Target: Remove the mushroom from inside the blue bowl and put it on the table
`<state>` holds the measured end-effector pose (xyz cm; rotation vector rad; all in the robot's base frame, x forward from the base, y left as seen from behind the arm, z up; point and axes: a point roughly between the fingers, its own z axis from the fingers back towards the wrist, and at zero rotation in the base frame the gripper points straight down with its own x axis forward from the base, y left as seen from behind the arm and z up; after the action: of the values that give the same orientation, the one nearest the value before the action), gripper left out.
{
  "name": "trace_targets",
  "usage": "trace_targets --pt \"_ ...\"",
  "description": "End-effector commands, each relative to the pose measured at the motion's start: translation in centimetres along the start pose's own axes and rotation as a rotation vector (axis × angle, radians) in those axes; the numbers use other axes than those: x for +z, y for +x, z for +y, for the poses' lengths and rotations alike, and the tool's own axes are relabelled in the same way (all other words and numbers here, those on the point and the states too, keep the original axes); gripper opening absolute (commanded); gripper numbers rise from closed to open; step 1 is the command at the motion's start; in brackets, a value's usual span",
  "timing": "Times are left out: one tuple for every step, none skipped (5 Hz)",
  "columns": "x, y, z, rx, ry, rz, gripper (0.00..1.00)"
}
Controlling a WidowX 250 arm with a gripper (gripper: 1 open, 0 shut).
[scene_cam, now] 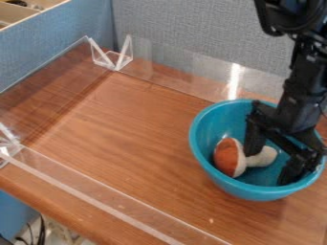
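The blue bowl [220,165] stands on the table [115,134] at the right front. Inside it lies the mushroom [232,156] on its side, orange-brown cap to the left, cream stem pointing right. My black gripper [280,150] hangs open inside the bowl's right half, its fingers [255,134] straddling the stem end of the mushroom. Nothing is held between the fingers. The stem's upper part next to the cap is partly hidden by the gripper.
Low clear acrylic walls [76,187] run along the table's edges, with a clear bracket [113,55] at the back left corner. A blue partition [71,43] rises behind the table. Bare wood lies left of the bowl.
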<state>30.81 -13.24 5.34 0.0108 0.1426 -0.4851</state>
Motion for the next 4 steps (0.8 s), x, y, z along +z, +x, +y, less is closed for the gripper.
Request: trace_targets --pt "1.6 0.7 0.4 -0.001 0.008 -0.061 0.00" --pt "1.4 0.6 0.5 -0.008 0.010 -0.058 0.00" --pt "3.4 0.1 1.3 0.007 0.019 -0.093 0.00" --pt "5.4 -0.3 2.2 0.025 0.030 -0.128 0.00"
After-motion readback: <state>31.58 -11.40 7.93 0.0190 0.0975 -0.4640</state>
